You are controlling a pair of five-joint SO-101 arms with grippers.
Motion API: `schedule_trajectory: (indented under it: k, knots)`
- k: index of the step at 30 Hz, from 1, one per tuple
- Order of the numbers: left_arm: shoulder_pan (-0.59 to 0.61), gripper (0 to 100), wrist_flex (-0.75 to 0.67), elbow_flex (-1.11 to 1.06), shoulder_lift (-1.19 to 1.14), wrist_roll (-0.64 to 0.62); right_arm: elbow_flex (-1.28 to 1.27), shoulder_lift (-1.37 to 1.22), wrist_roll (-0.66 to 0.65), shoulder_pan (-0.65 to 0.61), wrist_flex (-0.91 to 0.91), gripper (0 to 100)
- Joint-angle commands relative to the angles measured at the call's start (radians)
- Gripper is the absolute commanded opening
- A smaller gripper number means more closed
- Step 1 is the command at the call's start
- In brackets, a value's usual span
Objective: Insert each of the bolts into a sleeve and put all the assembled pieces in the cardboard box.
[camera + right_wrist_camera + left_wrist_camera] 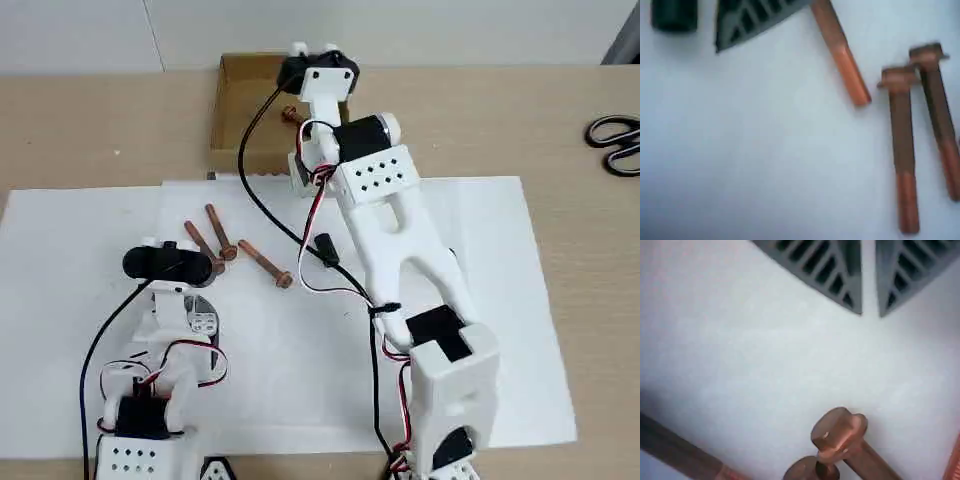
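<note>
Three copper-brown bolts lie on the white sheet: two side by side (200, 244) (221, 232) and one apart (266, 264). My left arm (170, 262) sits folded just beside their heads. In the left wrist view my left gripper (871, 314) hangs low over the paper, fingertips nearly together with only a thin slit and nothing between, and a bolt head (839, 432) lies close by. My right arm (320, 80) stretches to the cardboard box (228, 110), where another bolt (290, 114) shows. The right wrist view has a grey part of my right gripper (755, 17), a bolt shaft (842, 60) beside it and two more bolts (902, 145) (940, 120).
The white sheet (480, 260) covers most of the wooden table. Scissors (615, 140) lie at the far right edge. Black and red cables (300, 240) trail across the sheet between the arms.
</note>
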State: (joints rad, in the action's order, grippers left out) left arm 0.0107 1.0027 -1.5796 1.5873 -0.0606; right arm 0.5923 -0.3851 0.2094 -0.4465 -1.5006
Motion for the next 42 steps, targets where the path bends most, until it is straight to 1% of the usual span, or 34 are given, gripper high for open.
schedule_trajectory:
  k: [1,4,6,10,15,21,26,28,37,42]
  knots:
    - [0.000,1,-0.017,0.008,0.006,0.000,0.051,0.071,0.012,-0.004,-0.077,21.2]
    - [-0.002,1,-0.017,0.008,0.006,0.003,0.051,0.068,0.012,-0.004,-0.154,21.2]
    - [0.000,1,-0.017,0.008,0.006,0.003,0.046,0.067,0.012,-0.002,-0.168,21.2]
    - [0.000,1,-0.017,0.008,0.006,0.003,0.044,0.061,0.012,-0.008,-0.165,21.2]
    - [0.002,1,-0.017,0.008,0.006,0.000,0.043,0.005,0.012,-0.058,-0.186,21.2]
    - [0.002,1,-0.017,0.008,0.006,0.000,0.038,-0.019,0.011,-0.082,-0.188,21.2]
    - [0.015,1,-0.017,0.008,0.006,-0.002,-0.029,-0.071,0.011,-0.088,-0.182,21.2]
    - [0.023,1,-0.017,0.008,0.006,-0.021,-0.055,-0.094,0.011,-0.090,-0.182,21.2]
    - [0.023,1,-0.017,0.008,0.006,-0.029,-0.061,-0.170,0.003,-0.088,-0.166,21.1]
    - [0.023,1,-0.017,0.008,0.006,-0.029,-0.061,-0.222,-0.087,-0.087,-0.148,21.1]
